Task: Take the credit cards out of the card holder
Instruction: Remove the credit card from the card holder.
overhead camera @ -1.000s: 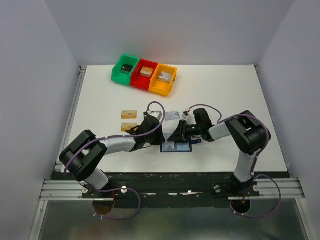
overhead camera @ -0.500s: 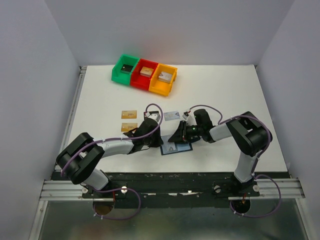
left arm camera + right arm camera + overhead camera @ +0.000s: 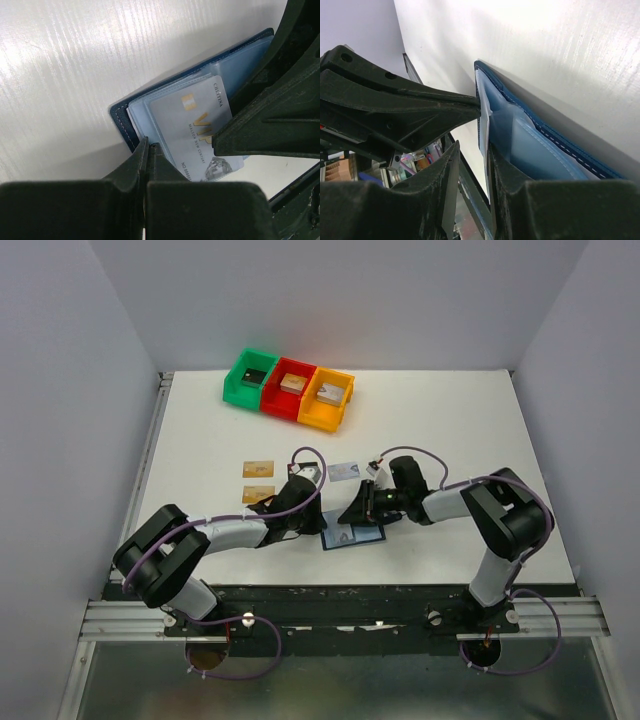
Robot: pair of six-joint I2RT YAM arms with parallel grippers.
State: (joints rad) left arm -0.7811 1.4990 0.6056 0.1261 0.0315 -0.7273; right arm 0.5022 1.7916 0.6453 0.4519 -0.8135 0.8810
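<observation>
The navy card holder lies open on the table between my two grippers. A pale grey-white card sits in its light blue pocket. My left gripper is shut, its tips pinching the holder's left edge. My right gripper has its jaws slightly apart at the holder's edge, and a thin pale card edge lies against one finger. Two tan-gold cards and one grey-white card lie loose on the table.
Green, red and orange bins stand in a row at the back, each with a small block. The table's front edge runs just below the holder. White walls close in the left, right and back.
The left arm has shifted a little and its gripper has closed in on the holder's left edge. The holder has turned slightly. The right gripper stays at the holder.
</observation>
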